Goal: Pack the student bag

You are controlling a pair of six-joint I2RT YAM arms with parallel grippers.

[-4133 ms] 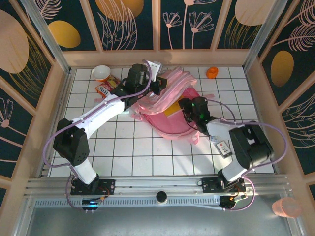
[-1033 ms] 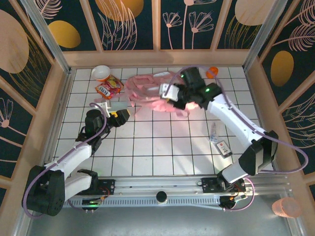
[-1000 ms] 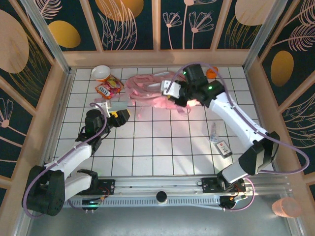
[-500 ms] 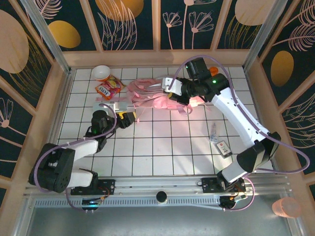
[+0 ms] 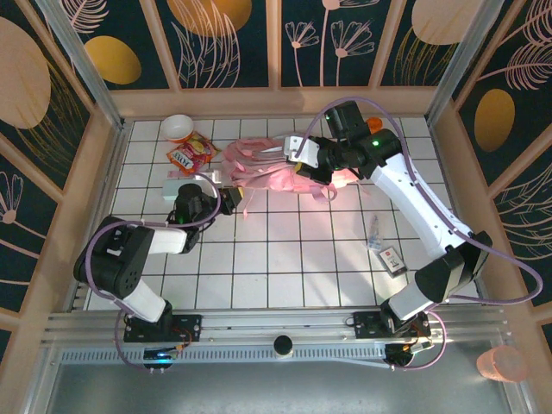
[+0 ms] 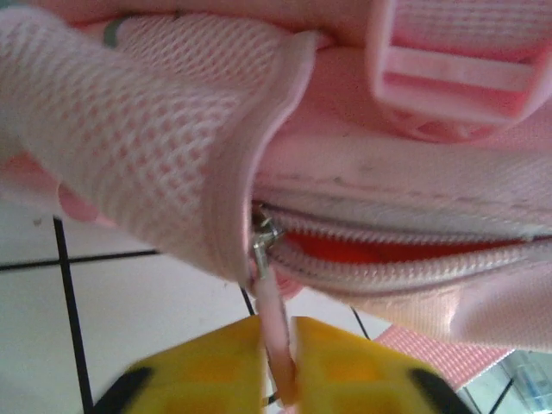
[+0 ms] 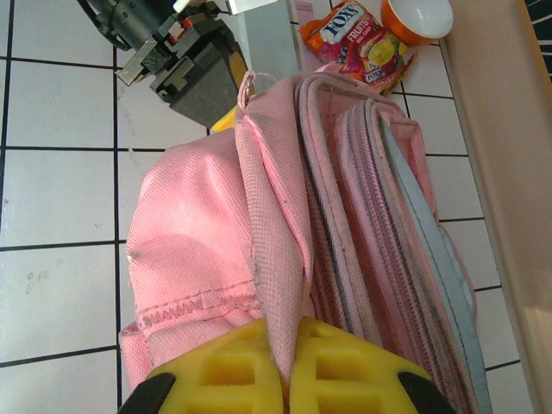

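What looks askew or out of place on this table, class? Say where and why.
The student bag lies slumped and bunched at the far side, not upright: the right gripper pinches a fold of its fabric and the left gripper its zip pull. A sweets packet and a small card lie loose on the tiles.

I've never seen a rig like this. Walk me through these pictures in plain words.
Two robot arms are bolted at the near edge of a tiled table. One picture looks down from above; the other two come from a camera on each wrist. A pink backpack lies at the far side, near a snack packet and a bowl. The left tool is shut on a zip pull of the backpack. The right tool pinches a fold of its fabric.
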